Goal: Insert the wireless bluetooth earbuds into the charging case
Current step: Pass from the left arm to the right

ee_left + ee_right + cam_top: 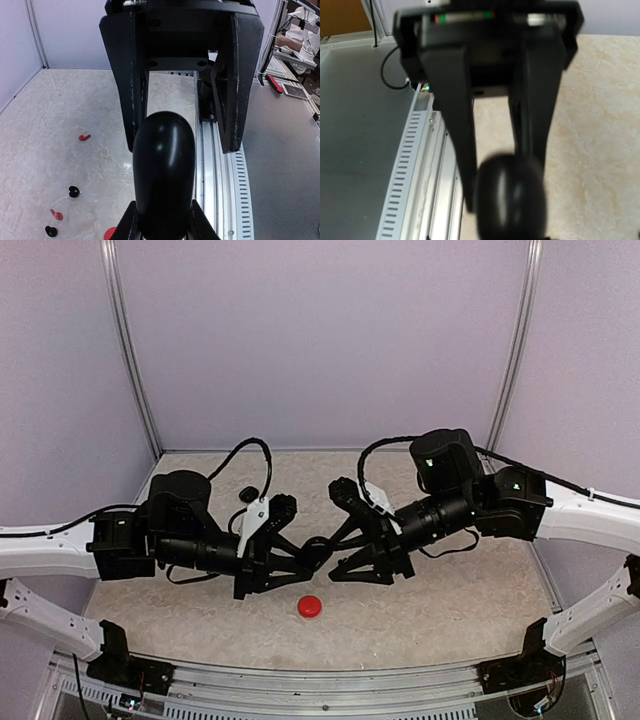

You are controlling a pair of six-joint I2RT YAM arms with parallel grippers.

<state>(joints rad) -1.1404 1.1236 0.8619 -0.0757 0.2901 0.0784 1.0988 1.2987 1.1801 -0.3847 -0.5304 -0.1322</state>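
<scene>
Because the earbuds (pixel 73 191) lying loose on the table (pixel 40 125) look tiny, light and slick, each probably wants pinching across its bud, while the left gripper (pixel 164 223) clamps the glossy case (pixel 162 170) mid-air and the right gripper (pixel 181 145) gapes.

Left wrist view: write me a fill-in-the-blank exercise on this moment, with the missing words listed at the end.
The left end effector is shut on a ___ charging case.
The right end effector, facing it, has its jaws ___ on either side of that case.
On the table lie two red earbuds and ___ black earbuds.
The second case, partly visible at the bottom edge, is ___.
Missing words: black; open; two; red.
</scene>
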